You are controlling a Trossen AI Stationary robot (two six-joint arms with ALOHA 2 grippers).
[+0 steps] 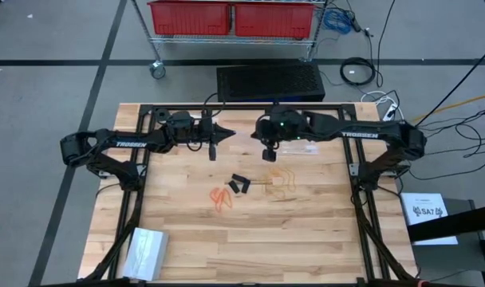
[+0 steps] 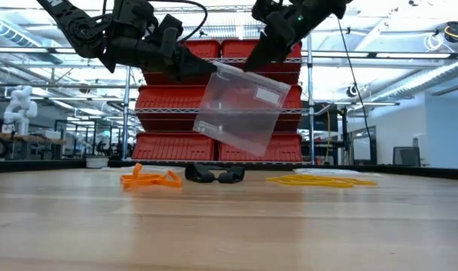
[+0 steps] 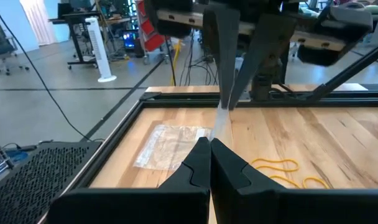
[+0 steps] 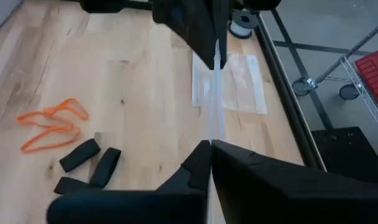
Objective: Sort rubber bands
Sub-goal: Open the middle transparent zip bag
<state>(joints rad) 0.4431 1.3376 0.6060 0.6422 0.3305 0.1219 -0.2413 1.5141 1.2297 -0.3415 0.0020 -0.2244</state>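
A clear plastic bag (image 2: 240, 109) hangs tilted above the table between my two grippers. My left gripper (image 1: 229, 134) reaches in level from the table's left and is shut on it. My right gripper (image 1: 269, 155) slants down from the right and is also shut on it. Below them, on the wood, lie the rubber bands: an orange cluster (image 1: 220, 196) and pale yellow ones (image 1: 286, 180), with small black pieces between them. In the low view the same clusters show as orange (image 2: 150, 178), black (image 2: 214, 175) and yellow (image 2: 319, 180). My left gripper pinches the bag's upper left corner (image 2: 215, 69) between its two shut fingers, coming level from the table's left. In its wrist view the bag's edge (image 3: 221, 121) runs edge-on away from the fingertips. The bag hangs clear of the table. My right gripper pinches the bag's upper edge (image 2: 258, 71), a little to the right of the left gripper's hold, slanting down from above and the right. Seen edge-on, the film (image 4: 214, 106) leads away from its fingertips toward the left gripper. The bag hangs tilted below it.
More clear bags (image 1: 302, 147) lie flat on the table at the far right, under the right arm. A white packet (image 1: 144, 251) sits at the near left corner. A black frame (image 1: 358, 191) borders the table; a black pad (image 1: 270, 82) and red bins (image 1: 234, 16) stand beyond its far edge.
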